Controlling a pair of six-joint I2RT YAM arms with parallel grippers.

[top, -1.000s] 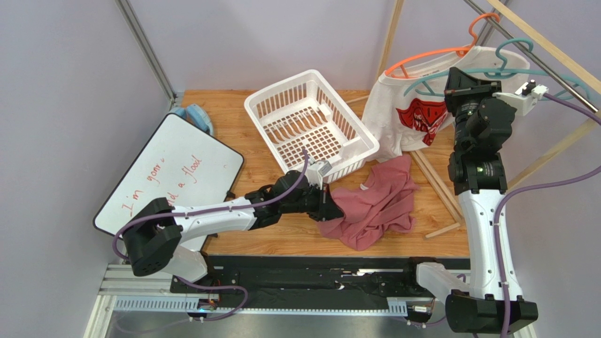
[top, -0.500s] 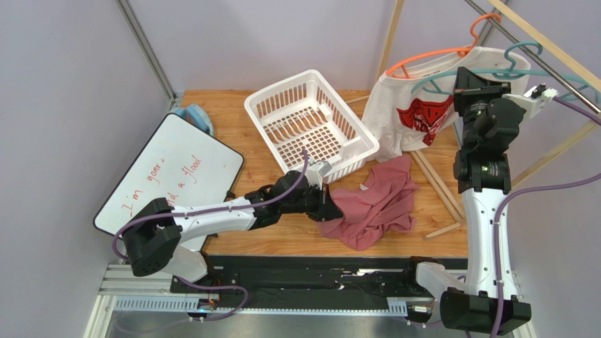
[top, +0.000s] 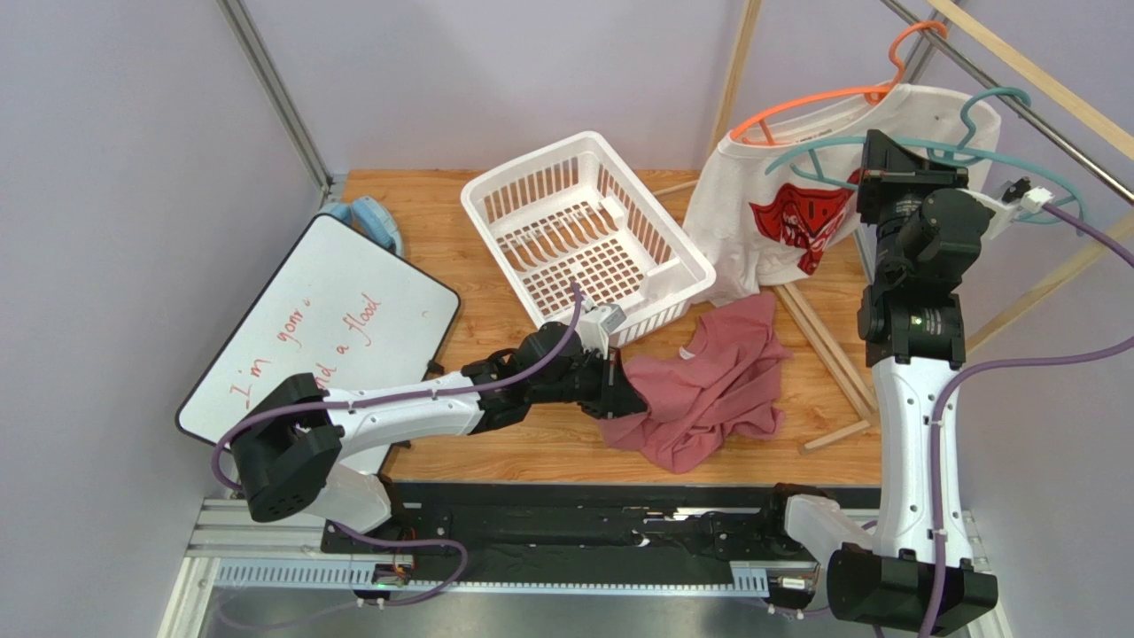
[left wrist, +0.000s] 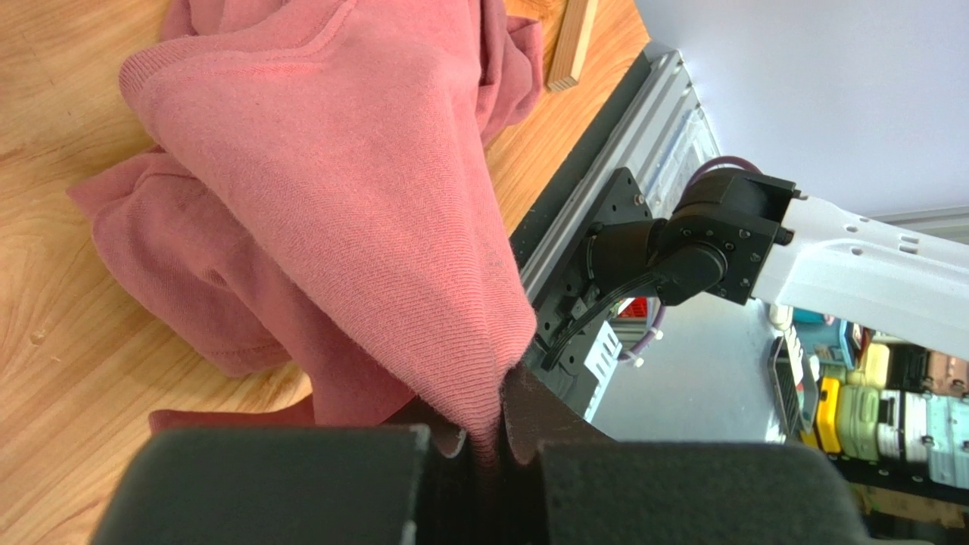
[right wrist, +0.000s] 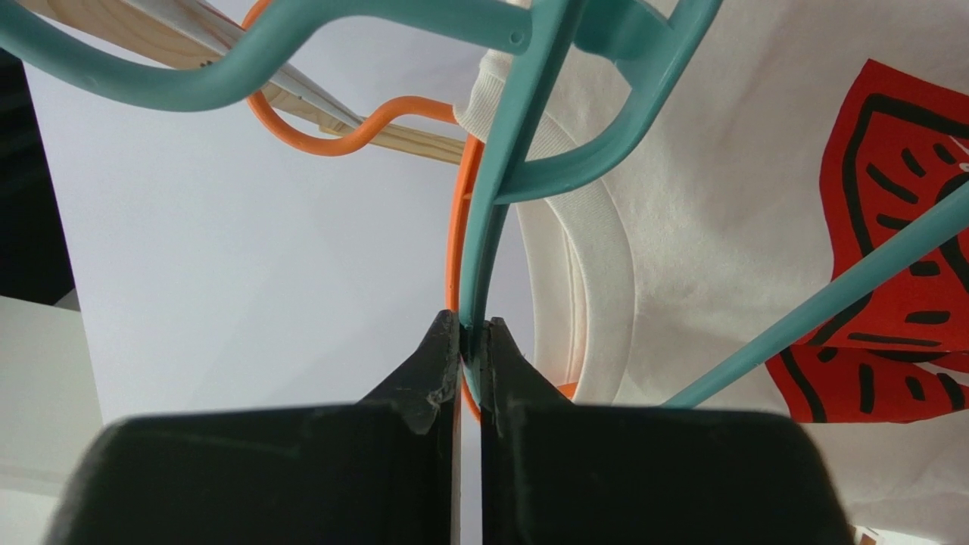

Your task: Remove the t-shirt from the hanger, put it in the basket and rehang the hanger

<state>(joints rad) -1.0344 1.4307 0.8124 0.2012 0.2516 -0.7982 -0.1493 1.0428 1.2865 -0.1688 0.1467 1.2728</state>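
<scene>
Since the soft dusty-red cotton t-shirt (top: 706,386) already lies in a heap on the wooden table (top: 519,459), off the thin teal plastic hanger (right wrist: 497,204), most of what can go wrong now is about letting go.

The left gripper (left wrist: 487,429) has its jaws pressed together on a fold of the red cloth. The rest of the shirt spreads out just ahead of the jaws. If that arm pulls back without opening first, the shirt may get dragged over the near edge of the table and fall.

The right gripper (right wrist: 469,336) pinches the teal hanger's thin bar tight between its jaws (the bar runs straight up from them). Right behind that bar sits the orange plastic hanger (right wrist: 330,148), which carries the white t-shirt with the red picture (right wrist: 705,193). The two hangers look very close, maybe touching. If the right arm tugs the wrong way, the teal hanger may hook the orange one and pull the white shirt down. The bar is thin and smooth, so it may also slip out and drop.
</scene>
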